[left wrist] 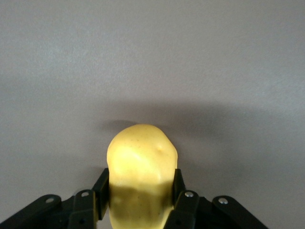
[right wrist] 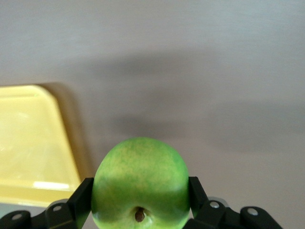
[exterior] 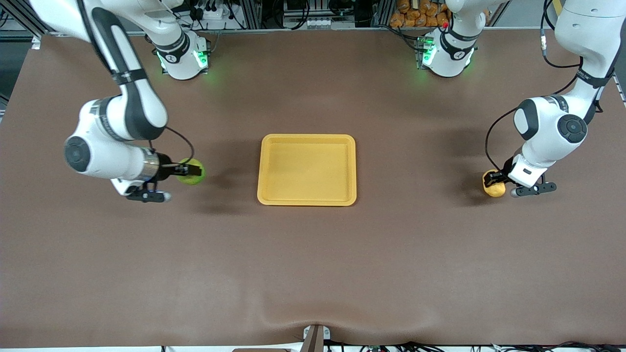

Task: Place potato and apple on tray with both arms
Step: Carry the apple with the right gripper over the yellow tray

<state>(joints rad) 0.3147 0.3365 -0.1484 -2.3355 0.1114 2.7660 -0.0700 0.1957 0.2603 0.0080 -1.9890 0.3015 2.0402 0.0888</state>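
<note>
My right gripper is shut on the green apple and holds it over the bare table, between the right arm's end and the yellow-orange tray. In the right wrist view the apple sits between the black fingers, stem dimple toward the camera, with a corner of the tray beside it. My left gripper is shut on the yellow potato, low over the table toward the left arm's end. In the left wrist view the potato fills the gap between the fingers.
The tray lies empty in the middle of the brown table, about midway between the two grippers. Both arm bases stand along the table's edge farthest from the front camera.
</note>
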